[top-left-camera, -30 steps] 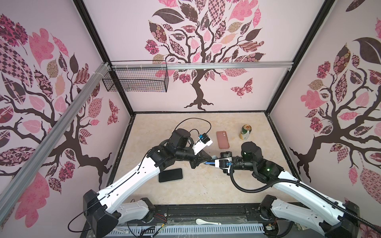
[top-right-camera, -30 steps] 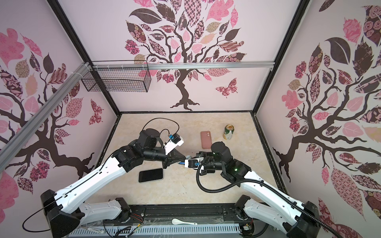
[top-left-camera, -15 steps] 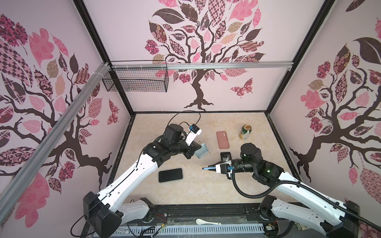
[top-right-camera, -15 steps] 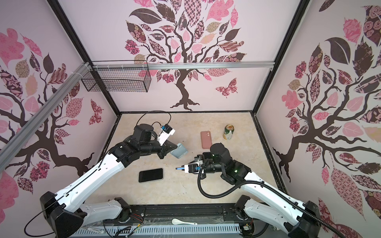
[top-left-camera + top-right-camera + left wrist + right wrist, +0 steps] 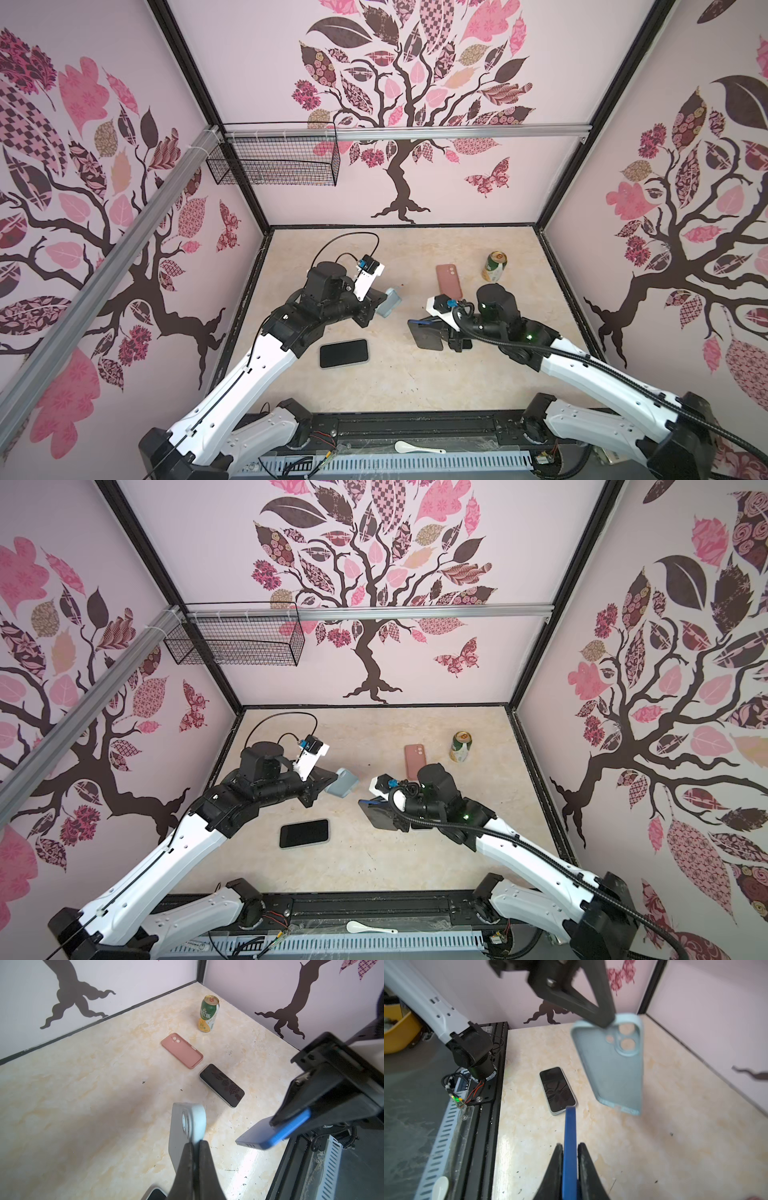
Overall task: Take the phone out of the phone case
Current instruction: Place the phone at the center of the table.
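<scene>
Beige marbled tabletop [image 5: 415, 386], tree-papered walls. A second ago the arms met mid-table; now they stand apart. The left gripper [image 5: 196, 1144] is clamped tight on the empty pale-blue soft phone case [image 5: 612, 1068], held aloft. The right gripper [image 5: 570, 1147] pinches the dark-blue slab phone [image 5: 570, 1124], clear of the case. Extraction looks done.

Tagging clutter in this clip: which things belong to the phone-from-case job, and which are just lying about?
Job: light blue case, in the left gripper; blue phone, in the right gripper.
Lying about: pink case; green can; phone near the pink case; phone nearer the left arm; white spoon.
</scene>
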Available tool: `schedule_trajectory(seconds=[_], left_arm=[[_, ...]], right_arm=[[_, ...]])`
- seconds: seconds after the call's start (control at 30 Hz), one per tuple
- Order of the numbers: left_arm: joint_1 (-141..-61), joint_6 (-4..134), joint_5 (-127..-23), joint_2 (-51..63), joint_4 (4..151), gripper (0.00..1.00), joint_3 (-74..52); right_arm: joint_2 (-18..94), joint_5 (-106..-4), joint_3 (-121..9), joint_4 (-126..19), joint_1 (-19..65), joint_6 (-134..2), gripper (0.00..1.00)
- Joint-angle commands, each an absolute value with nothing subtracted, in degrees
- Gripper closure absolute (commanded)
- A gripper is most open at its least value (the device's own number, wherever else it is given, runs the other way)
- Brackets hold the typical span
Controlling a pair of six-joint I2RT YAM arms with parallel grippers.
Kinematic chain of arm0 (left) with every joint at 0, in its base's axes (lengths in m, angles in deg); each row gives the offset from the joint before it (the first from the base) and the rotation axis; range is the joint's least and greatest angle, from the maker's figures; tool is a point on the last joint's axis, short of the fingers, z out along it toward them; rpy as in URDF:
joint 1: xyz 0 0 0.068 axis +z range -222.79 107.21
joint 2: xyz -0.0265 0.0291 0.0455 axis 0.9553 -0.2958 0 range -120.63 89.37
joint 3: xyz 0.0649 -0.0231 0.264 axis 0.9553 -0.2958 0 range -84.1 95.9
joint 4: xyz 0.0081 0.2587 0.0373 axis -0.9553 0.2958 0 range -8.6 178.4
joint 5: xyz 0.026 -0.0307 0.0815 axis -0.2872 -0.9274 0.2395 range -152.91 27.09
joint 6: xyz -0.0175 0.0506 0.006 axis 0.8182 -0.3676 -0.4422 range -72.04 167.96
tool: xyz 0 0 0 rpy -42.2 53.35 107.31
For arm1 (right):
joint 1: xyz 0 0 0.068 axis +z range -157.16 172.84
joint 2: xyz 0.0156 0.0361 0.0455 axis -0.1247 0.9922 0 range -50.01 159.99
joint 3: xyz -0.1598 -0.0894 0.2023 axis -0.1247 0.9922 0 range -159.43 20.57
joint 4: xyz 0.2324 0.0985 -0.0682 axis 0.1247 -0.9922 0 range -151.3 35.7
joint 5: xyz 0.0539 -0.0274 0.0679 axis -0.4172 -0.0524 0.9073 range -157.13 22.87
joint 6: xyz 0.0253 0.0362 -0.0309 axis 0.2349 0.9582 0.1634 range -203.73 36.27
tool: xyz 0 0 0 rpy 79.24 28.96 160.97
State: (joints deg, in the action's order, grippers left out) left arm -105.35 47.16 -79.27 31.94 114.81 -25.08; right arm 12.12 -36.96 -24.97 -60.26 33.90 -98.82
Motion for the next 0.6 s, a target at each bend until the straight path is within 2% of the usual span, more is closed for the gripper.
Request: schedule_trajectory(seconds=[0.0,0.23,0.43,0.57], left_arm=[[-103.15,50.86,-81.15,34.36,112.42,1.0,-29.28],[-89.8,57.13,-92.92,39.81,107.19,1.0,-34.6],[-88.79,56.44,-93.89,38.99,106.99,1.0,-34.97],[-88.79,57.25,-94.73,38.06,105.15,1.0,-35.35]], right_arm=[[17.04,-35.19,-31.16,-63.25,32.11,-87.47,1.0],[27.81,-45.96,-39.84,-72.29,31.64,-73.13,1.0],[31.59,-66.95,-43.59,-81.73,31.65,-61.88,1.0],[31.74,-72.54,-44.72,-85.53,31.63,-59.21,1.0]])
